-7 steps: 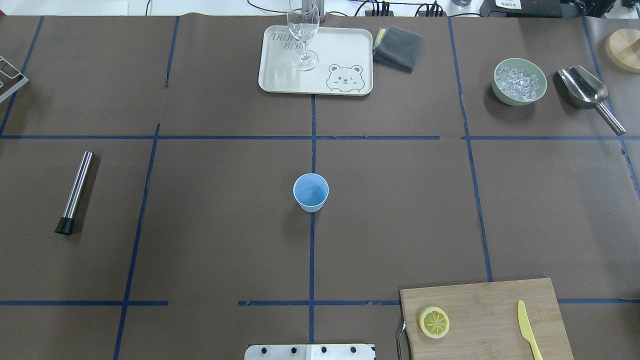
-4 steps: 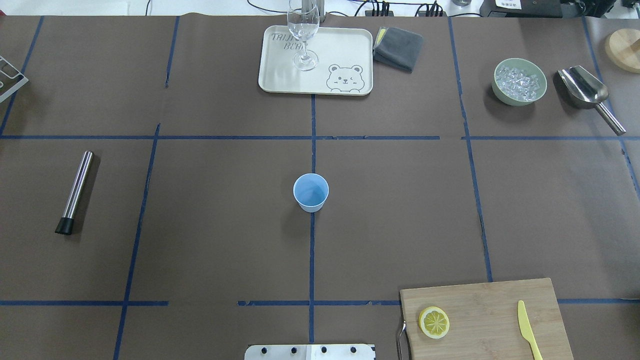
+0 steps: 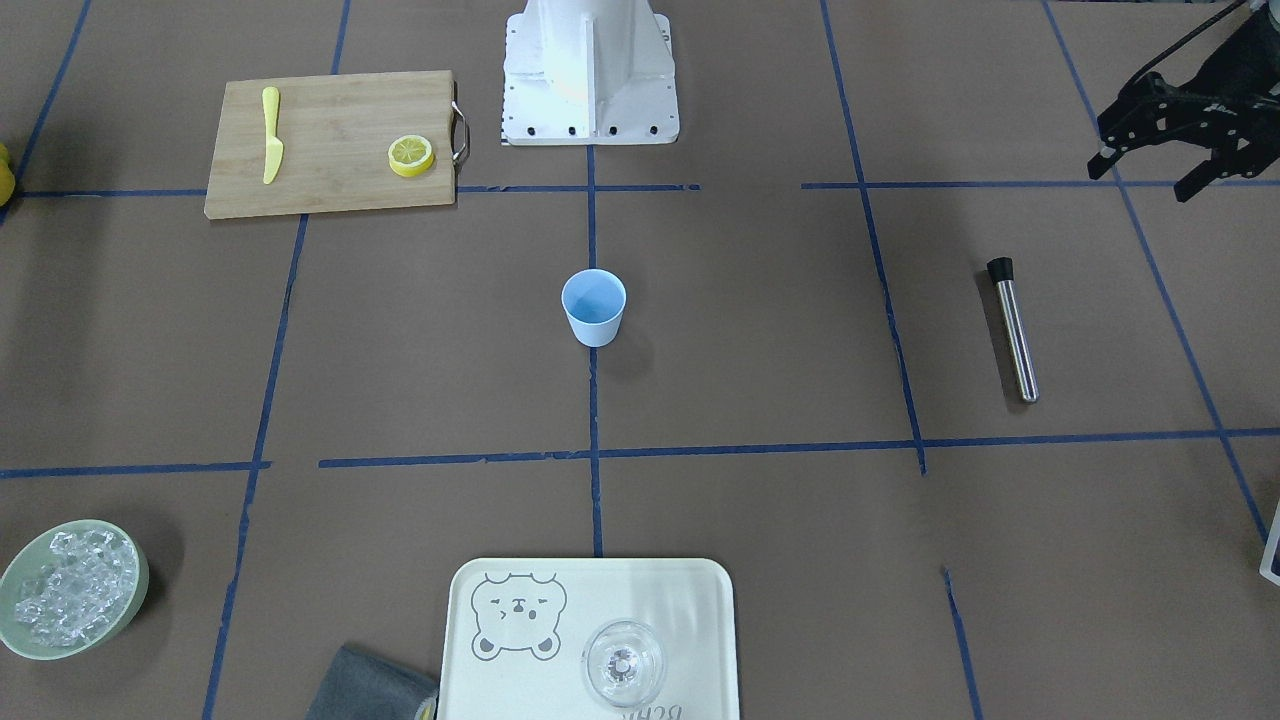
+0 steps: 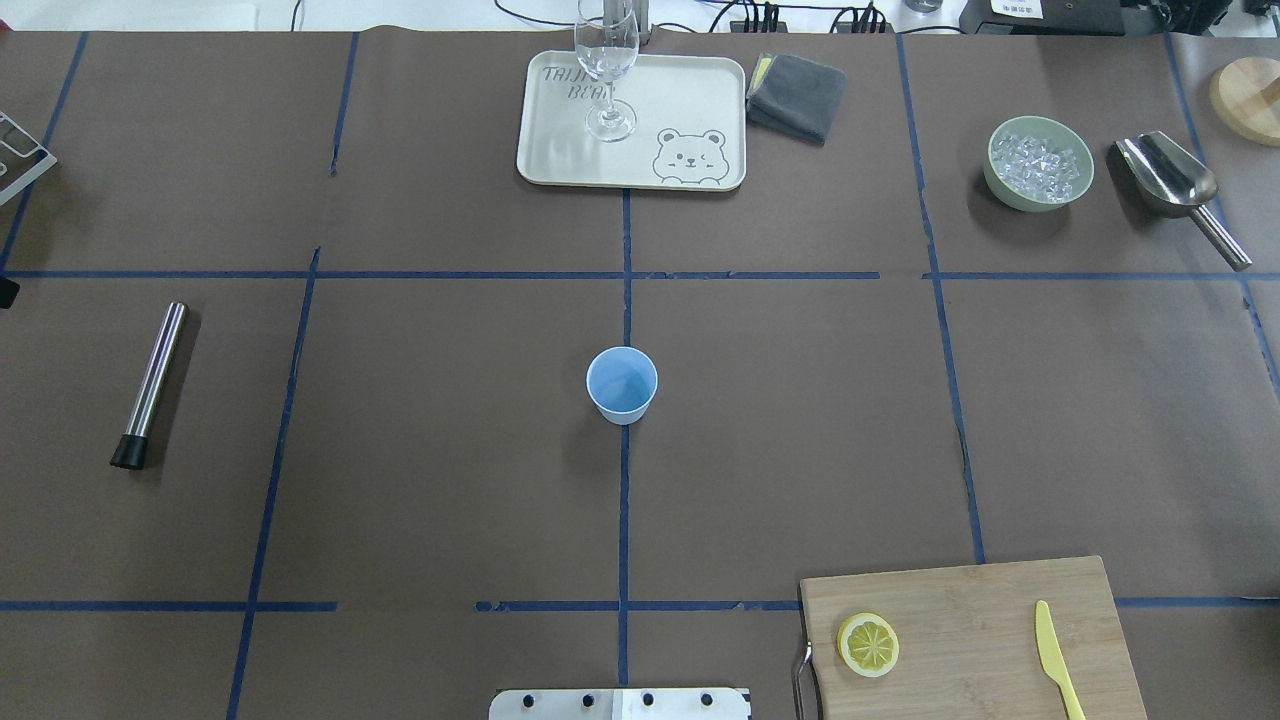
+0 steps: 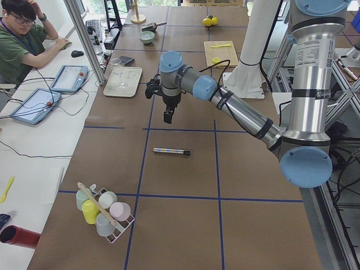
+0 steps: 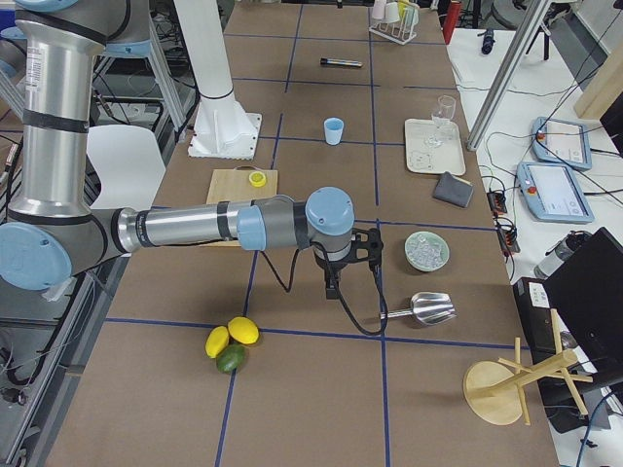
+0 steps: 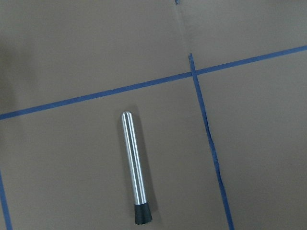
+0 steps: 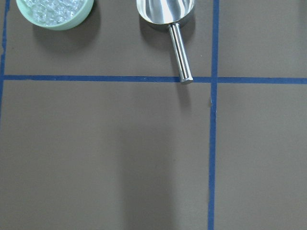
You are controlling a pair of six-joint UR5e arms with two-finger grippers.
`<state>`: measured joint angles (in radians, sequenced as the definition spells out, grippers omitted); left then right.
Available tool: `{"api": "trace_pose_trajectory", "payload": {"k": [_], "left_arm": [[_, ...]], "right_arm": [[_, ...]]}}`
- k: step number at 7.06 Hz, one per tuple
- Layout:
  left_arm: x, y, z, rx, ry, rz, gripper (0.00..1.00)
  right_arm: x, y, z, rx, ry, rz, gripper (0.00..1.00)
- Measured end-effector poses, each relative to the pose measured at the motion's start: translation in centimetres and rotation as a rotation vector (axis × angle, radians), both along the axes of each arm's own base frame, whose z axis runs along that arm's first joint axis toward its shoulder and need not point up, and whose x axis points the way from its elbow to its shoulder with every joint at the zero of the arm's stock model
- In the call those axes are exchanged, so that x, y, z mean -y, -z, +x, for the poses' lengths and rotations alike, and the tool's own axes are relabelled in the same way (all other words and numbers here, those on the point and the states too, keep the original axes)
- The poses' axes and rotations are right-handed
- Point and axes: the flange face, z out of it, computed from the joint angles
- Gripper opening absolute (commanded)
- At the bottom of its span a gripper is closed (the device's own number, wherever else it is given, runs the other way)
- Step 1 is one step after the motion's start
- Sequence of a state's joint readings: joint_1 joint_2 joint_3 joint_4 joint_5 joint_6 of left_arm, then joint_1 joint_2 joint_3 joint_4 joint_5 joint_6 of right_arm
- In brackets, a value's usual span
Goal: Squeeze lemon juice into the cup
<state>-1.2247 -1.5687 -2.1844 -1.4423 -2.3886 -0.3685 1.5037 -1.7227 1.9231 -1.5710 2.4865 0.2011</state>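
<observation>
The lemon (image 4: 867, 644) lies cut face up on the left end of a wooden cutting board (image 4: 980, 620) at the near right; it also shows in the front-facing view (image 3: 411, 154). The light-blue cup (image 4: 621, 385) stands upright at the table's middle, seen again in the front-facing view (image 3: 594, 306). My left gripper (image 3: 1145, 178) hangs open and empty above the far left side, well away from both; only a black tip shows at the overhead view's left edge. My right gripper (image 6: 336, 277) hangs over the table's right end near the scoop; it is open.
A yellow knife (image 4: 1055, 655) lies on the board. A steel muddler (image 4: 150, 385) lies at the left. A tray (image 4: 680, 160) with a clear glass (image 4: 607, 70), a grey cloth (image 4: 797, 95), a bowl of ice (image 4: 1038, 163) and a metal scoop (image 4: 1175, 185) line the far side.
A black tip of my left gripper has come into the overhead view at its left edge. Nothing on the table has moved.
</observation>
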Motion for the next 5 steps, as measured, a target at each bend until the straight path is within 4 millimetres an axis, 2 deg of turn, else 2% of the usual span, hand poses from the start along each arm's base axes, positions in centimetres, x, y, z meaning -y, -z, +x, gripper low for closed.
{"api": "trace_pose_trajectory", "payload": {"k": [2, 3, 4, 5], "left_arm": [[0.0, 0.7, 1.6, -0.03, 0.032, -0.027, 1.0], [0.4, 0.7, 1.9, -0.046, 0.051, -0.034, 1.0], [0.7, 0.4, 2.2, -0.053, 0.06, -0.037, 1.0], [0.9, 0.2, 2.3, -0.055, 0.064, -0.04, 1.0]], "right_arm": [[-0.2, 7.8, -8.3, 0.025, -0.004, -0.057, 1.0], [-0.5, 10.7, -12.9, 0.037, -0.031, -0.074, 1.0], [-1.7, 12.9, -17.9, 0.06, -0.06, -0.086, 1.0], [-4.0, 15.0, -22.9, 0.072, -0.088, -0.099, 1.0]]}}
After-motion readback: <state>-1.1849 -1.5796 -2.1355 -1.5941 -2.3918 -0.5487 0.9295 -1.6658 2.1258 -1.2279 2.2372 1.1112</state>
